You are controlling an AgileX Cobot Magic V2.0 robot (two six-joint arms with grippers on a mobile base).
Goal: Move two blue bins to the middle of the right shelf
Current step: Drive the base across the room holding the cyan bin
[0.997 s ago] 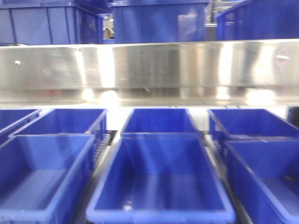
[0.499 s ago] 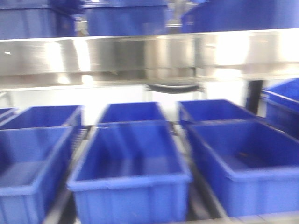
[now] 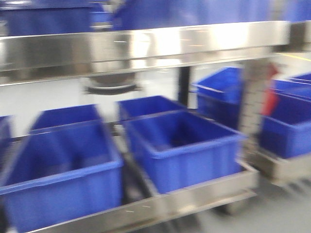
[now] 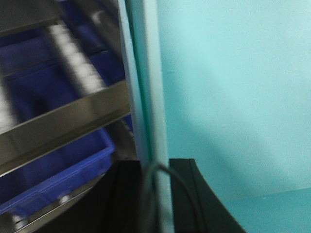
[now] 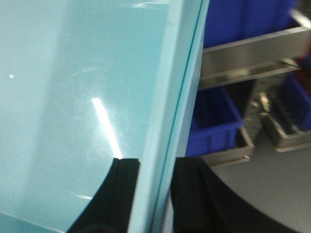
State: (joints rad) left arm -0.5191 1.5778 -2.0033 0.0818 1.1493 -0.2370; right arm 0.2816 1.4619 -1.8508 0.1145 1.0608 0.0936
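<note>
In the left wrist view my left gripper point(image 4: 156, 196) is shut on the upright wall of a bin point(image 4: 233, 97), which looks pale teal this close. One black finger point(image 4: 127, 199) is outside the wall and one inside. In the right wrist view my right gripper point(image 5: 154, 196) clamps the opposite wall of the bin point(image 5: 73, 87) the same way. The held bin and both grippers are out of the front view. There, blue bins point(image 3: 182, 145) point(image 3: 63, 167) sit in rows on the near shelf. At the right edge stands another shelf point(image 3: 277, 167) with blue bins point(image 3: 286, 124).
A steel beam point(image 3: 146, 46) crosses the front view above the bins, with more blue bins on the level above. A perforated steel upright point(image 3: 252, 104) stands between the two racks. Grey floor point(image 3: 272, 213) shows at the lower right. Every view is motion-blurred.
The front view has swung to the right: the near shelf's bins slid left in the frame, and the upright and a second rack with blue bins came into view on the right.
</note>
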